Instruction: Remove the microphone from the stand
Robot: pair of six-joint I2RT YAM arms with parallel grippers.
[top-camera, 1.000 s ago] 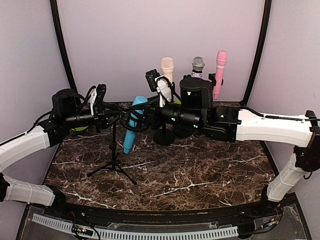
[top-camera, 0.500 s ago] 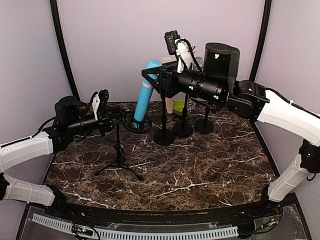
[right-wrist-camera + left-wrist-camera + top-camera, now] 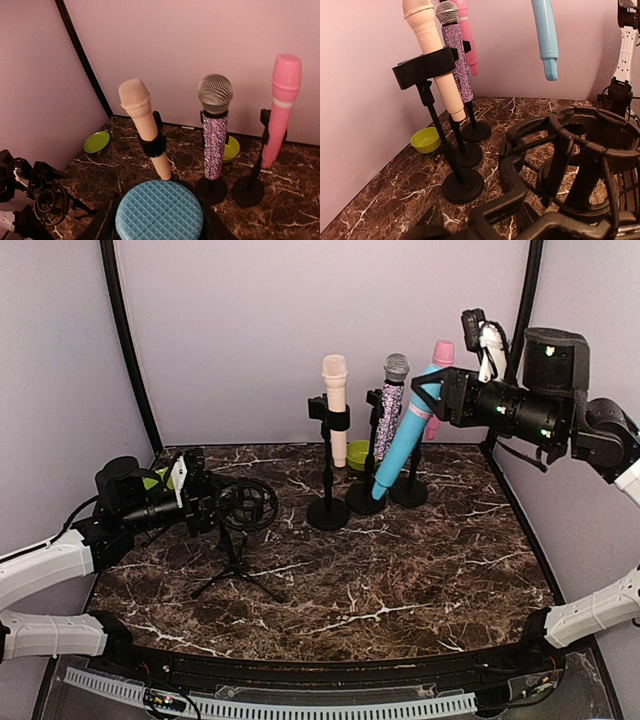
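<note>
Marble bench (image 3: 400, 580): dark brown stone veined with white, inside a pale lilac booth. One robot arm reaches in from each side.
Right end effector (image 3: 432, 395): raised high at the right, closed around the blue microphone near its head.
Left end effector (image 3: 205, 506): low at the left, just beside the stand's ring. Its fingers are parted about halfway; whether they touch the ring cannot be told.
Tripod stand (image 3: 238, 550): short and black, left of centre. Its round cradle ring (image 3: 247, 505) holds nothing.
Blue microphone (image 3: 400, 450): in the air and slanted, head up in the right grip, tail pointing down toward the back row. It is well apart from its stand.
Back row: cream microphone (image 3: 334, 385), glittery microphone (image 3: 390, 410) and pink microphone (image 3: 441, 355), each upright in a round-based stand.
Green bowls: one behind the back row (image 3: 357, 453), one at the far left (image 3: 152, 480).
Step in hand: removal looks all but done, since the microphone is out of the ring.
Next move: probably lowering it onto bare bench. That calls for keeping the tail off the back-row stands and releasing gently.
Top view alone: shows both arms and the microphone's full length.
Left wrist view alone: shows the empty ring (image 3: 590, 145) close up, with the blue tail (image 3: 545, 35) hanging above it.
Right wrist view alone: shows the waffle-patterned blue head (image 3: 159, 212) between its own fingers.
</note>
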